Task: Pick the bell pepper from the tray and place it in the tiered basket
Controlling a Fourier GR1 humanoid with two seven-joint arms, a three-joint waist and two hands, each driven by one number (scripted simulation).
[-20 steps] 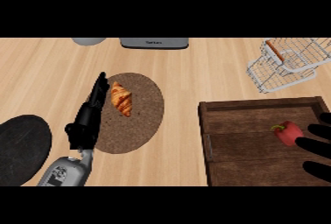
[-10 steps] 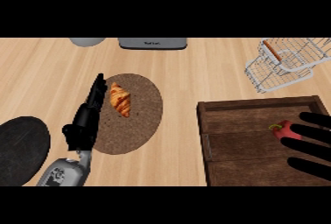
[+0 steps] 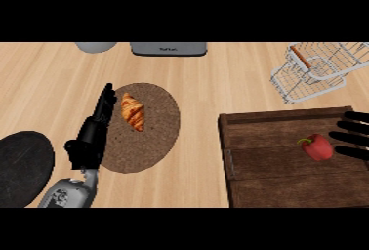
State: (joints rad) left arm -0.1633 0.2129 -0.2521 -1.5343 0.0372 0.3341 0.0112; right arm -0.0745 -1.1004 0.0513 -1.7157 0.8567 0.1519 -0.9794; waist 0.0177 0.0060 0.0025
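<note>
A red bell pepper with a green stem lies on the dark wooden tray at the lower right. My right hand enters from the right edge, its straight fingers spread just right of the pepper, holding nothing. The white wire tiered basket stands at the upper right, beyond the tray. My left hand rests open at the left, fingers pointing up along the edge of a woven mat.
A croissant lies on the round woven mat left of centre. A black round plate sits at the lower left. A grey appliance and a pale bowl stand at the counter's far edge.
My right hand has drawn back to the right, uncovering the pepper, which now lies in full view on the tray. The left hand has not moved.
</note>
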